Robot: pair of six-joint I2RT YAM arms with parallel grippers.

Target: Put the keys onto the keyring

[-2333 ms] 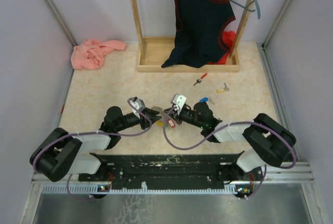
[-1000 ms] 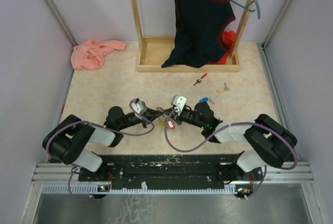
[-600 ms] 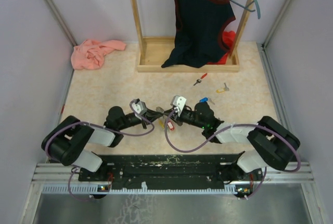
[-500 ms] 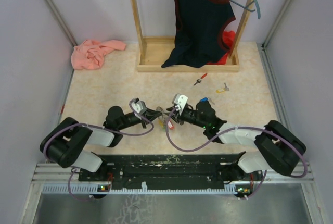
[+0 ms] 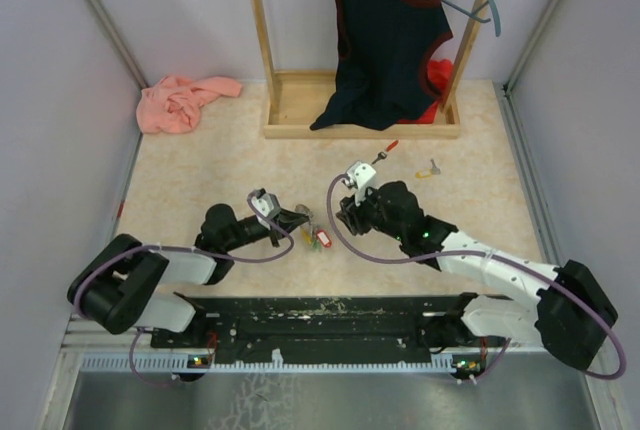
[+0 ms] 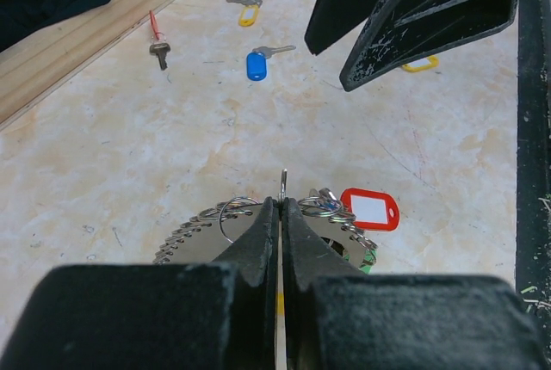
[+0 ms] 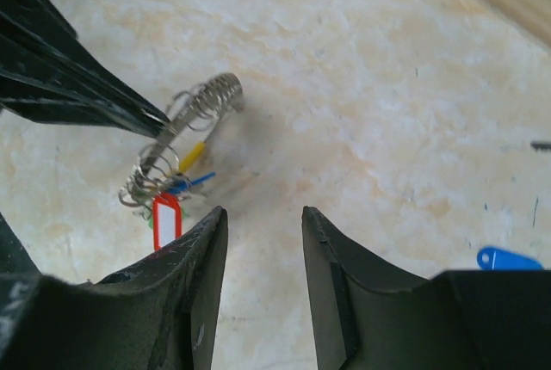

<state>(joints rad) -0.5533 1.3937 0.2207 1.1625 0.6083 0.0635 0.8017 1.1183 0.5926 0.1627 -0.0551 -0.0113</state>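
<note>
- Grey keyring (image 6: 225, 225) was found pinched edgewise by the left jaws, well above the tabletop (image 6: 129, 146).
- Right jaws were spread, empty.
- Slippage from that thin pinch was judged possible during threading.

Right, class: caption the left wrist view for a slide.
Left gripper pinches the keyring; loose keys lie beyond, right gripper open nearby.
</note>
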